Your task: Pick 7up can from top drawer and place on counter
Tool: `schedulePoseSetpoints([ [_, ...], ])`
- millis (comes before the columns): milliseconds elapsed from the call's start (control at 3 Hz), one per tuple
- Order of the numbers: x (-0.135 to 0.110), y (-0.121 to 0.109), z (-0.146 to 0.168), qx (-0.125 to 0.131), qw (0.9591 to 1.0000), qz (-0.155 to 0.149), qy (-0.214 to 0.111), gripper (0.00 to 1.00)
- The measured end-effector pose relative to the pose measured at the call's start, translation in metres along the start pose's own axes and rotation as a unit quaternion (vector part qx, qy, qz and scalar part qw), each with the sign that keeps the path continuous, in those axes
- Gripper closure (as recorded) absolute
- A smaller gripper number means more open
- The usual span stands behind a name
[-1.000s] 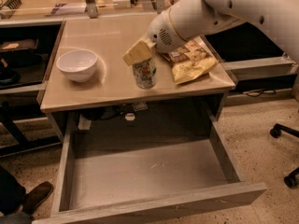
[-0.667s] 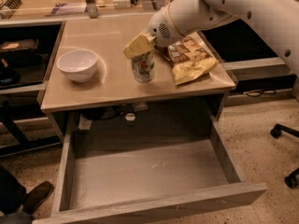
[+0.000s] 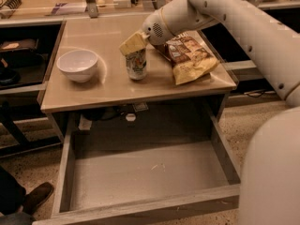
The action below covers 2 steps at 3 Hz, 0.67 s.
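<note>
Here's the flat beige-grey square table (image 3: 112, 90), and near its middle the small silver-white 7up can (image 3: 137, 63) is held upright. Left of the can, apart from it, sits the round white bowl (image 3: 78, 64). To the can's right, toward the table's right edge, lies the crinkled yellow-brown snack bag (image 3: 191, 57). The tool (image 3: 134, 44) hangs right at the can's top, with the white robot arm (image 3: 243, 27) reaching in from the right. Below and in front of the table, the wide shallow grey top drawer (image 3: 145, 172) stands pulled out. Behind the table runs the wooden ledge (image 3: 47, 6).
</note>
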State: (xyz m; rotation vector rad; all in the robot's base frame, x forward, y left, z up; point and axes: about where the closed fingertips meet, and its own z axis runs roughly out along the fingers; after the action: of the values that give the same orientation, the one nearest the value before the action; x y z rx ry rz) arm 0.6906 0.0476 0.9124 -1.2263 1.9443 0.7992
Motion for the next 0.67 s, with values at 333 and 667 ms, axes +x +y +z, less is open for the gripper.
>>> schedulePoseSetpoints([
  [333, -0.0026, -0.0154, 0.0238, -0.02, 0.9998, 0.004, -0.003, 1.0],
  [667, -0.005, -0.018, 0.0305, -0.035, 0.9993, 0.007, -0.009, 1.0],
])
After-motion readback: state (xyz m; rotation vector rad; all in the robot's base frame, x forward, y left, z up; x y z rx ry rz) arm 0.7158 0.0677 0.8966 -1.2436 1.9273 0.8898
